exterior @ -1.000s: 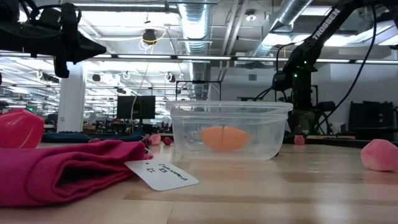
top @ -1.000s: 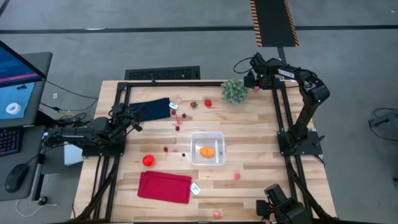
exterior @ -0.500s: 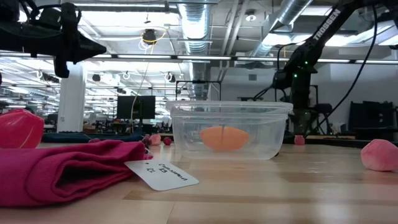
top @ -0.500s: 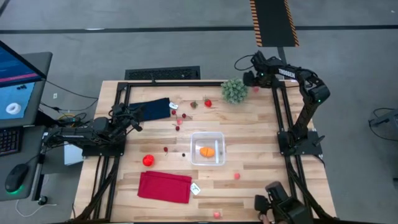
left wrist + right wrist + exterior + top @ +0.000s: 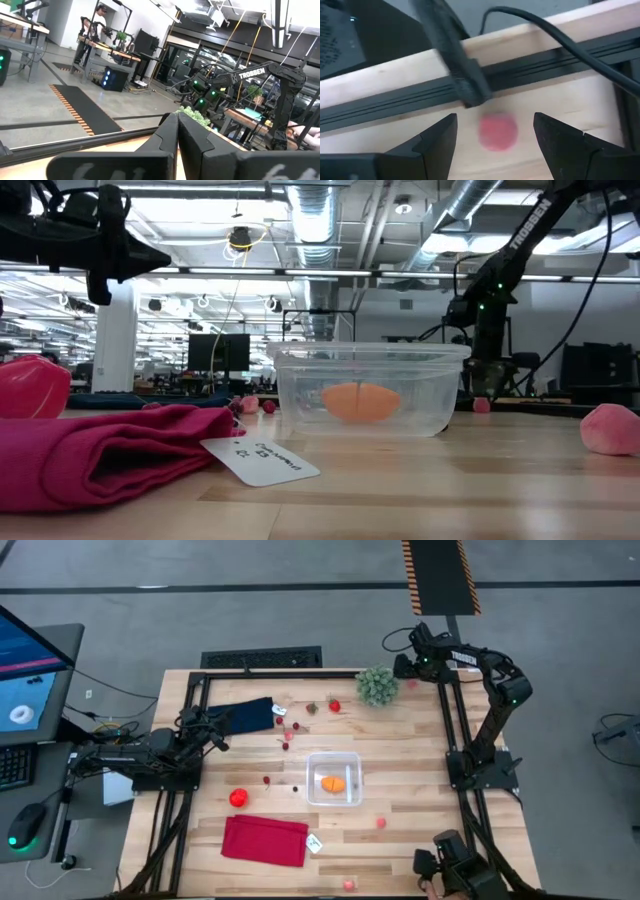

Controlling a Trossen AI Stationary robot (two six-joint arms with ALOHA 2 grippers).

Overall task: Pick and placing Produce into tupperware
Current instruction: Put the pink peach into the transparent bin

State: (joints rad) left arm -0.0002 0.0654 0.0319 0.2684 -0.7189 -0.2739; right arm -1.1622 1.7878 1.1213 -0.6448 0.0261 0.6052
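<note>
The clear tupperware [image 5: 333, 780] stands mid-table with one orange piece [image 5: 332, 783] inside; the low view shows both [image 5: 365, 392]. Small red and pink produce lies scattered on the wood, such as a red one [image 5: 238, 797] and another [image 5: 334, 705]. My right gripper [image 5: 405, 668] hovers at the far right corner, open. Its wrist view shows a pink-red piece [image 5: 497, 131] on the table between and beyond the fingers [image 5: 437, 137], untouched. My left gripper [image 5: 216, 733] waits shut at the left edge [image 5: 176, 125], next to the navy cloth.
A green spiky plant ball [image 5: 377, 686] sits just left of my right gripper. A navy cloth [image 5: 248, 716] lies far left, and a folded red cloth [image 5: 265, 840] with a white tag [image 5: 315, 843] lies near. Black frame rails [image 5: 470, 85] border the table.
My right arm has shifted a little toward the table's right edge, near the far right corner. Nothing on the table has moved.
</note>
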